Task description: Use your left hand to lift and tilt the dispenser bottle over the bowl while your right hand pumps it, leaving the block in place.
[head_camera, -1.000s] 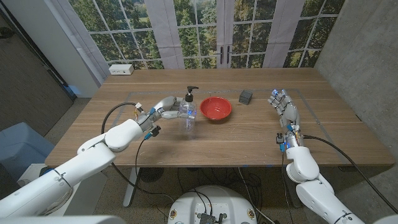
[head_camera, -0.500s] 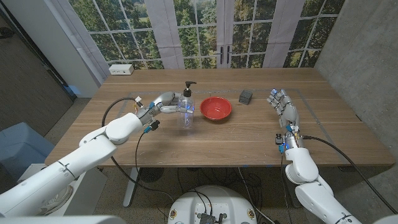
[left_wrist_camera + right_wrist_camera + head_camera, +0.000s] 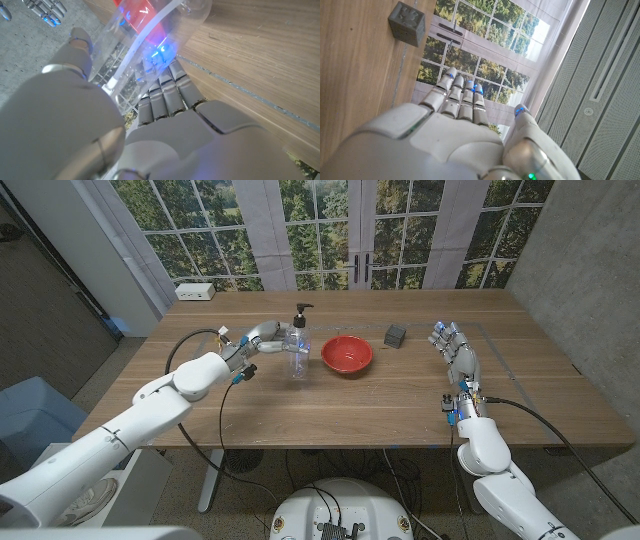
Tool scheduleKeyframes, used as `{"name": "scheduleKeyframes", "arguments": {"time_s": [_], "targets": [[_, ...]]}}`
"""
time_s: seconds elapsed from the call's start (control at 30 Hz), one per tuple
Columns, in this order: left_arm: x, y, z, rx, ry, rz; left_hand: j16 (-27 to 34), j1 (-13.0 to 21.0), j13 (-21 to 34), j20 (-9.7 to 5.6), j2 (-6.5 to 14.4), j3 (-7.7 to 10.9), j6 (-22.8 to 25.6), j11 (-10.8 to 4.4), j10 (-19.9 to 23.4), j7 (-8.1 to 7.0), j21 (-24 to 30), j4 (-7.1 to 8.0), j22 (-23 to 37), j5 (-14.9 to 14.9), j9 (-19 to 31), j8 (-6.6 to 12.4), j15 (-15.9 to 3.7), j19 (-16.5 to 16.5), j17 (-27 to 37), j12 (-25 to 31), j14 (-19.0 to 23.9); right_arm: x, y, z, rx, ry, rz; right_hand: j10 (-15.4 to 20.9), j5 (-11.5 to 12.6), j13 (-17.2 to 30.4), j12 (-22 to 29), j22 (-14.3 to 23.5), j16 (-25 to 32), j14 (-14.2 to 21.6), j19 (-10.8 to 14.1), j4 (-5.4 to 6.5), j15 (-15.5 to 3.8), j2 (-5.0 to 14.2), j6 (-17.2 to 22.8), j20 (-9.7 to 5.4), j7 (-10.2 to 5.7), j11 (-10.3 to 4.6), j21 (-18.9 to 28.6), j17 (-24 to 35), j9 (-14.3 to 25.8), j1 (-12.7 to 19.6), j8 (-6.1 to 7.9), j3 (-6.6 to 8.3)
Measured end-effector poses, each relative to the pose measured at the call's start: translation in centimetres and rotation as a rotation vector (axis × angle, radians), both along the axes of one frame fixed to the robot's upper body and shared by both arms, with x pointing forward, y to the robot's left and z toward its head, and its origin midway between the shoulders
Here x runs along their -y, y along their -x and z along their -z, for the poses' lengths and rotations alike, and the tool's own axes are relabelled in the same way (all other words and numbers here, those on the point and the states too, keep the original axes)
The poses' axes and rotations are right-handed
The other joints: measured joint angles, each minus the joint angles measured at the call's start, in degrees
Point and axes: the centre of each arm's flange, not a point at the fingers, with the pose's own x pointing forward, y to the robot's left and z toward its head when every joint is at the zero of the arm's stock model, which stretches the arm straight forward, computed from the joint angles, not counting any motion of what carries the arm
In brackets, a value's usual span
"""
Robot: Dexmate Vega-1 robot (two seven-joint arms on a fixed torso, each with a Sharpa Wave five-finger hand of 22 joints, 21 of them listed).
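Dispenser bottle [image 3: 298, 344] stands upright, gripped by left robot hand [image 3: 266, 339].

Clear, black-pumped dispenser bottle [image 3: 297, 345] upright beside red bowl [image 3: 347, 355]; grey block [image 3: 396, 333] beyond.

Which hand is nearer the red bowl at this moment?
The left. The left hand grips the dispenser bottle right beside the red bowl; the right hand stands open well off on the bowl's other side, past the block.
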Motion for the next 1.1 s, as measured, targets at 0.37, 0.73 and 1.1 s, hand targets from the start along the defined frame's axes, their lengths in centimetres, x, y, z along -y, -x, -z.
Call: {"name": "scheduleKeyframes", "arguments": {"time_s": [0.37,0.73,1.1], "targets": [[0.2,-1.8,-2.3,0.01,-0.021,-0.017,-0.38,-0.02,-0.23,0.0,0.02,-0.24,0.01,-0.25,-0.24,0.0,0.0,0.07,0.0,0.0,0.0,-0.21,-0.07,0.0,-0.01,-0.22,0.06,-0.1,0.0,-0.1,0.017,0.001,0.005,0.0,0.0,-0.01,0.0,0.0,0.0,0.0,0.0,0.0,0.0,0.0,0.0,0.0,0.0,0.0,0.0,0.0,0.0,0.0,0.0,0.0],[0.2,-3.0,-3.9,0.02,-0.033,-0.03,-0.39,-0.09,-0.57,0.01,0.09,-0.64,0.01,-0.42,-0.4,0.0,0.0,0.15,0.0,0.0,-0.01,-0.23,-0.07,0.0,-0.02,-0.33,0.07,-0.2,0.1,-0.4,0.03,0.007,0.016,0.0,0.0,-0.01,0.0,0.0,0.0,0.0,0.0,-0.24,0.0,0.0,0.0,0.0,0.0,0.0,0.0,0.0,0.0,0.0,0.0,-0.24],[0.2,-4.4,-5.1,0.015,-0.058,-0.038,-0.6,-0.1,-0.82,0.01,0.1,-0.88,0.63,-0.94,0.12,0.01,0.0,0.08,-0.14,0.0,-0.01,-0.56,-0.49,0.01,-0.03,-0.67,0.49,-0.3,0.2,-0.6,0.042,0.002,0.029,0.32,0.0,-0.01,0.0,0.0,0.0,0.0,0.0,-0.23,0.0,0.0,0.0,0.0,0.0,-0.32,0.0,0.0,0.0,0.0,0.0,-0.24]]}}
